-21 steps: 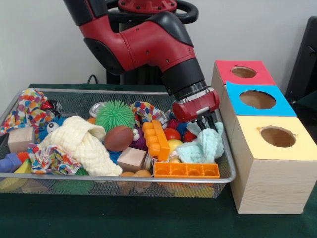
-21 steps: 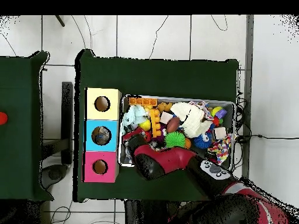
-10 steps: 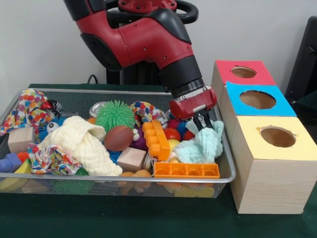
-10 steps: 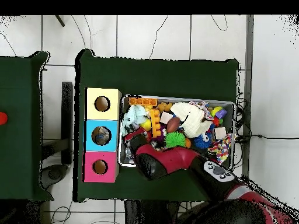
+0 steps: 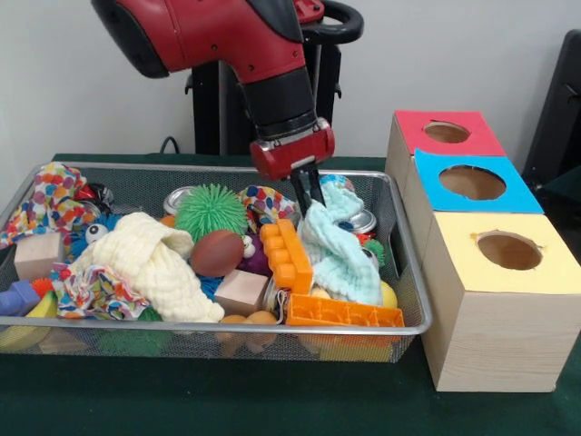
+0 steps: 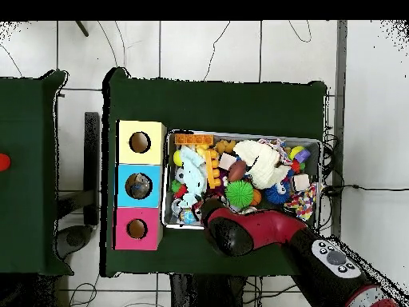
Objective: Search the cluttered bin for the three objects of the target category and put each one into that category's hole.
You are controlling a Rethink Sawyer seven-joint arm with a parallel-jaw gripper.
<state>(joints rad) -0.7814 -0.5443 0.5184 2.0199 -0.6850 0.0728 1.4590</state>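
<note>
Front view shows the gripper (image 5: 309, 193) pinching the top of the pale blue cloth (image 5: 340, 245), which trails over toys left of the yellow box (image 5: 508, 304); its hanging tail could snag the orange brick (image 5: 287, 256).

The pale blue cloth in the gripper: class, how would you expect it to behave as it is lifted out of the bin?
Probably floppy: the pale blue cloth hangs in folds from the gripper, its lower end trailing over the toys. Likely light, since it drapes loosely. It may drag the orange brick it touches.
</note>
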